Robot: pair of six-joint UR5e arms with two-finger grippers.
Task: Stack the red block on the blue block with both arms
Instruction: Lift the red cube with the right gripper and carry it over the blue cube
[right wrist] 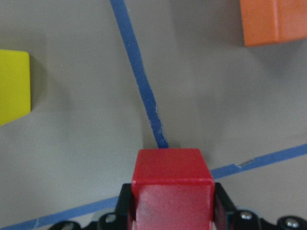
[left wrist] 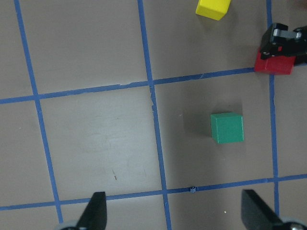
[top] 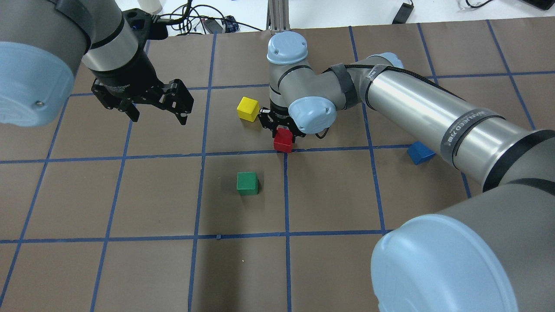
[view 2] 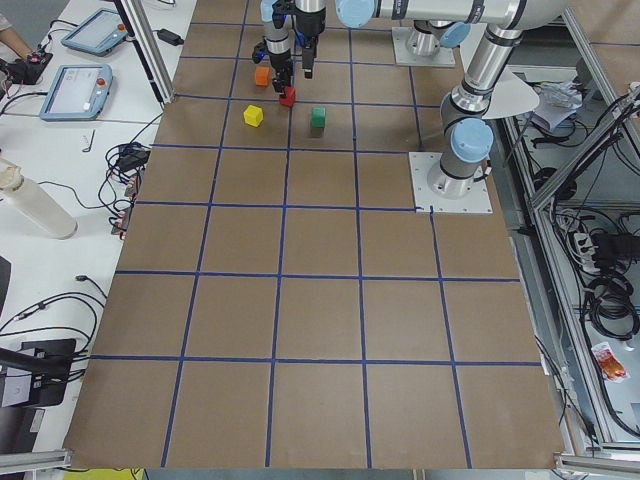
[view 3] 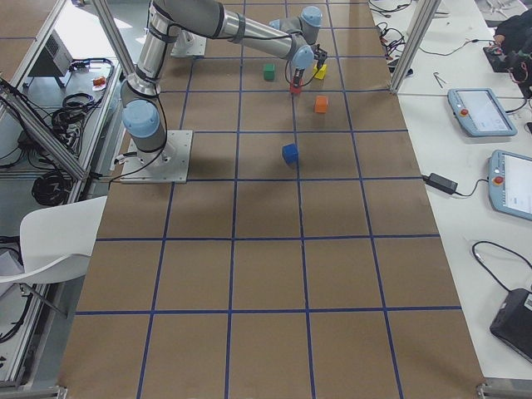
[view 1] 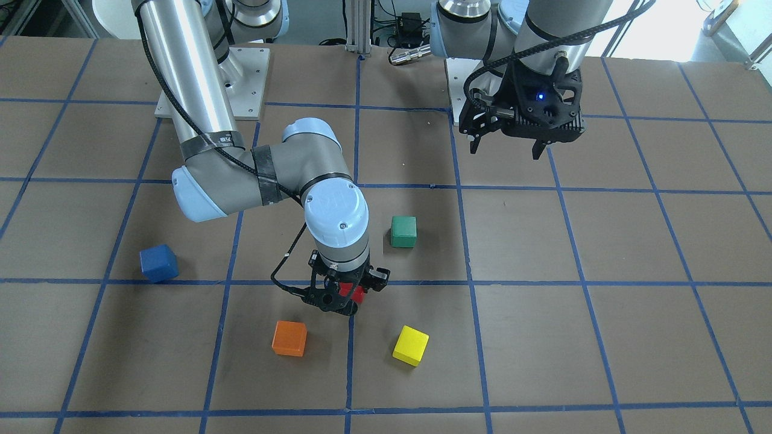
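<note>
**A:** How does the right arm stand?

**B:** It reaches far out over the tabletop, bent at the elbow, with its wrist turned straight down near a crossing of the blue tape lines.

**A:** And the right gripper?

**B:** Its fingers are closed in against two opposite faces of the red block. The wrist view shows a black finger pressed to each side of the cube. I cannot tell whether the block rests on the tabletop or hangs just above it.

**A:** The left arm?

**B:** It is drawn back near its base and held high. The left gripper points down with its fingers spread wide and nothing between them.

**A:** Where is the blue block?

**B:** It lies alone on the tabletop, well apart from the red block, on the right arm's side. In the overhead view the arm partly covers it.

**A:** What else lies there?

**B:** The green block is near the red one, on the robot's side of it. The orange block and the yellow block lie on the far side, one to either hand of the right gripper. None of the blocks touch.
</note>
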